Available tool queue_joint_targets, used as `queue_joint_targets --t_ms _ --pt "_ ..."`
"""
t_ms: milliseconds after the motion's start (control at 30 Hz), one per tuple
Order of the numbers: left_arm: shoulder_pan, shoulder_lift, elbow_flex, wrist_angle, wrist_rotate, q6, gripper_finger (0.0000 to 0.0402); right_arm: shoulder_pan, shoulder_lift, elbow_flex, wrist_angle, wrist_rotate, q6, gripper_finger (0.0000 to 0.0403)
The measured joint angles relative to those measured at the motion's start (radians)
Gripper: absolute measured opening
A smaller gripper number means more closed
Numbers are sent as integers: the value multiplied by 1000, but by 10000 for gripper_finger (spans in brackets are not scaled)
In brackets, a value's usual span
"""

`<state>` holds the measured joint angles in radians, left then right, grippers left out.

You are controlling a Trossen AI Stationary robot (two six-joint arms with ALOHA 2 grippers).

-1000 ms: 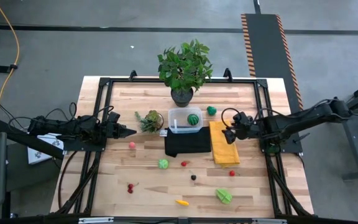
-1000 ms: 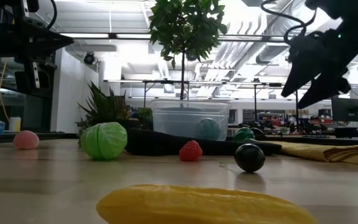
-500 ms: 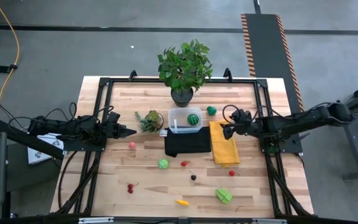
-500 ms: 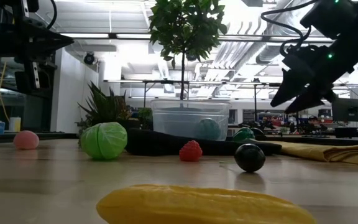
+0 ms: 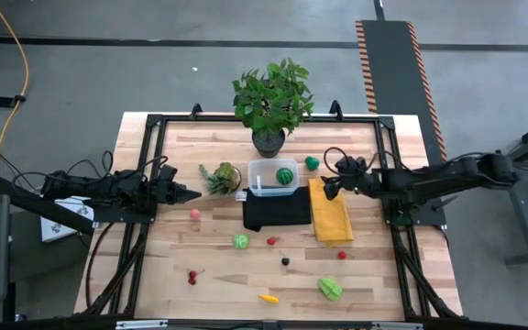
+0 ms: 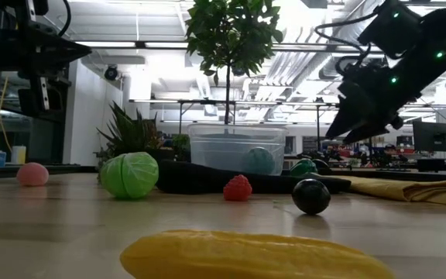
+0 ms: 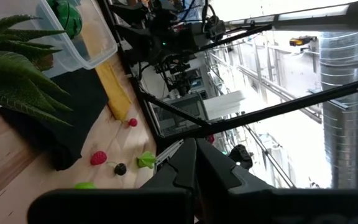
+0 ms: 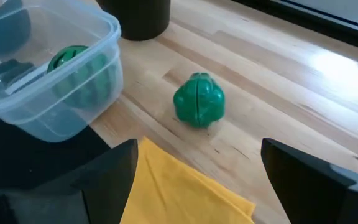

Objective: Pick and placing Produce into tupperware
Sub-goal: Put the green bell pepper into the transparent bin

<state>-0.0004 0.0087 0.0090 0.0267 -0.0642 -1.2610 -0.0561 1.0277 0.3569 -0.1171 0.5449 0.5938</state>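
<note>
The clear tupperware [image 5: 273, 177] stands on a black cloth [image 5: 276, 210] and holds a dark green striped ball [image 8: 74, 60]. A dark green pepper-like piece [image 8: 198, 100] lies on the bare wood just right of the box. My right gripper [image 5: 330, 186] hangs open above the yellow cloth's [image 5: 330, 210] far end, its fingers [image 8: 303, 180] wide apart, short of that piece. More produce lies toward the near edge: a light green ball [image 5: 240, 241], red berries [image 5: 271, 241], a black ball [image 5: 285, 261], a yellow piece [image 5: 268, 297]. My left gripper [image 5: 193, 193] is shut at the table's left.
A big leafy potted plant [image 5: 271, 101] stands at the far edge behind the box. A small spiky plant in a round pot [image 5: 222, 177] sits left of the box. A pink ball [image 5: 194, 214] and a leafy green piece [image 5: 330, 289] lie on the wood.
My right gripper has moved toward the table's left and far edge, over the yellow cloth's far end, and sunk a little, tipping further down. Its fingers stay wide apart. Nothing on the table has moved.
</note>
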Motion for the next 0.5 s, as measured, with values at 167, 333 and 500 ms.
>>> queue_joint_targets --t_ms 167,333,500 --pt "0 0 0 0 13 0 1 -29 67 0 12 -3 9 332" --pt "0 0 0 -2 36 0 1 -61 123 0 46 -38 8 332" --pt "0 0 0 -5 39 0 1 -84 164 0 105 -105 6 332"
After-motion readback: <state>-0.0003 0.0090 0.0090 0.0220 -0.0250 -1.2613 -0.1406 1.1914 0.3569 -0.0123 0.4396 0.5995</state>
